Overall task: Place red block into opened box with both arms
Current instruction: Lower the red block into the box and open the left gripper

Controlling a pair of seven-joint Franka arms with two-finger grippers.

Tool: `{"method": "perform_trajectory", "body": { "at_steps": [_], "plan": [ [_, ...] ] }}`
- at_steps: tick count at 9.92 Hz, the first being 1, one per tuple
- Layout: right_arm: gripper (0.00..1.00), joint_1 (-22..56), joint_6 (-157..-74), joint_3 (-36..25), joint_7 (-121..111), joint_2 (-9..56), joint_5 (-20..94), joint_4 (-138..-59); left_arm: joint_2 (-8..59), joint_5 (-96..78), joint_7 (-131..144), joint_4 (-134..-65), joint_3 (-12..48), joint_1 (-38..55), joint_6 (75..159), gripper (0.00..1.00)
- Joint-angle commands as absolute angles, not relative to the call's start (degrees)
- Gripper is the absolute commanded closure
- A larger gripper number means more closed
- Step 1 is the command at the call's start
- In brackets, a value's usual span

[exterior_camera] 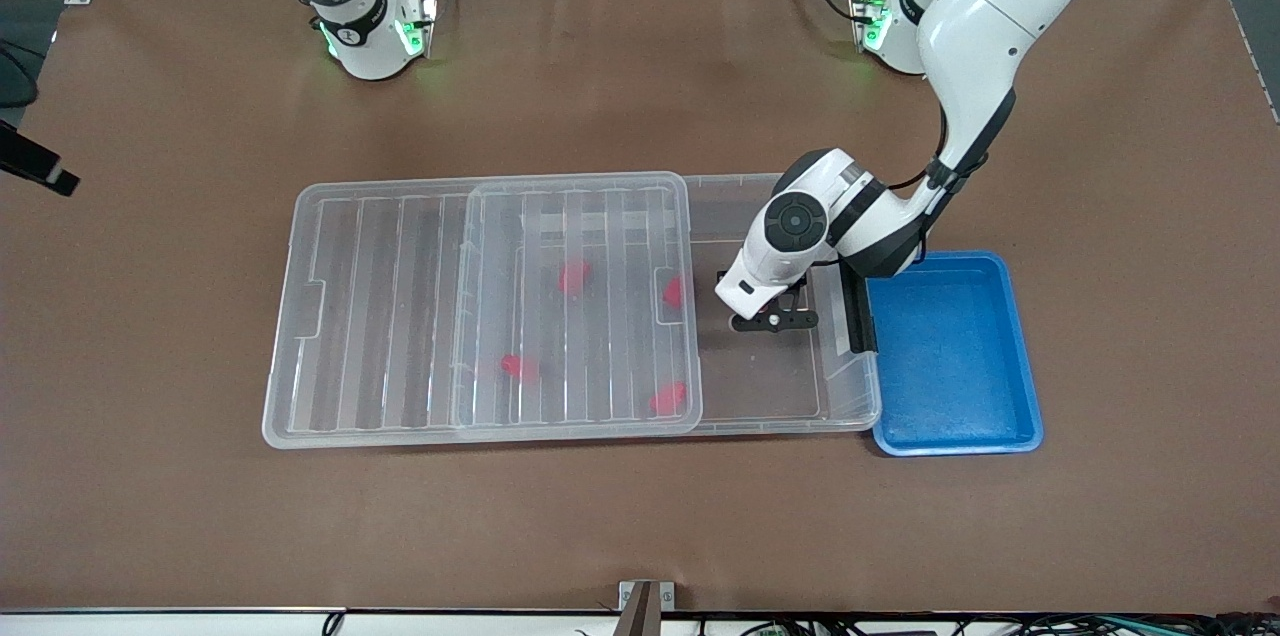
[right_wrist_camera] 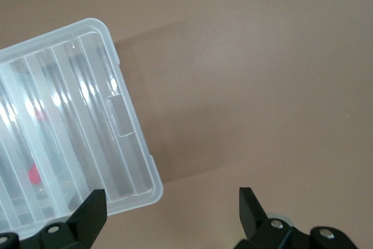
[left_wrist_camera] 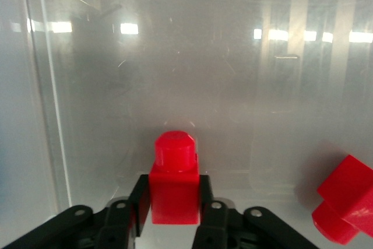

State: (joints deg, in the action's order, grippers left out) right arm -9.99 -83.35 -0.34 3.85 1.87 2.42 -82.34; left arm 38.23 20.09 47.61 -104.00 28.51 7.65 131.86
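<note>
The left hand [exterior_camera: 772, 320] is down inside the open end of the box [exterior_camera: 850, 411], the end toward the left arm, and the left wrist view shows why: a red block [left_wrist_camera: 173, 186] sits between its two fingers [left_wrist_camera: 140, 202], stub end away from the hand, just above the clear floor. The fingers sit right against the block's sides, so I'd call it gripped, though perhaps only lightly; it looks like the point of letting go.

The lid [exterior_camera: 575, 306] has been slid along toward the right arm's end, lying across the box's middle and hanging well out over the tabletop [exterior_camera: 640, 536]. That leaves exactly the gap the left arm is reaching into. Through the ribbed lid you can see four other red blocks [exterior_camera: 574, 277] already in the box, and one of them lies tipped near the held one.

The blue tray [exterior_camera: 955, 356] touching the box's end is bare.

The right hand [right_wrist_camera: 169, 208] is moving, fingers spread wide and holding nothing, over the brown tabletop by the lid's corner [right_wrist_camera: 140, 179].
</note>
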Motion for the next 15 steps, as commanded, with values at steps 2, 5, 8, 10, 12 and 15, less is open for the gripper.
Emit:
{"method": "perform_trajectory", "body": {
  "at_steps": [2,5,8,10,12,15],
  "plan": [
    [0.00,-10.28,-81.30,-0.44,0.79,0.18,2.81,-83.94,36.13,21.53,48.87,-104.33,28.74,7.29,130.44,0.01],
    [0.00,-10.55,-81.56,-0.35,0.44,0.26,1.24,-83.94,30.87,20.92,48.34,-104.06,28.92,7.21,126.05,0.02],
    [0.05,-10.81,-85.05,-0.53,-1.74,2.18,1.14,-85.50,27.26,19.86,47.99,-97.93,31.46,6.24,115.97,0.01],
    [0.43,-10.64,-96.01,-0.53,-8.32,6.57,1.23,-90.50,23.75,19.78,45.73,-92.32,31.64,4.50,108.32,0.00],
    [0.89,-10.46,-104.47,-0.44,-13.50,12.97,1.23,-92.54,21.02,19.78,36.25,-86.60,31.64,1.07,101.45,0.00],
    [0.99,-9.50,-112.64,-0.18,-17.14,18.19,1.93,-97.17,17.15,19.69,29.73,-81.14,31.73,-3.85,95.37,0.00]
  ]
}}
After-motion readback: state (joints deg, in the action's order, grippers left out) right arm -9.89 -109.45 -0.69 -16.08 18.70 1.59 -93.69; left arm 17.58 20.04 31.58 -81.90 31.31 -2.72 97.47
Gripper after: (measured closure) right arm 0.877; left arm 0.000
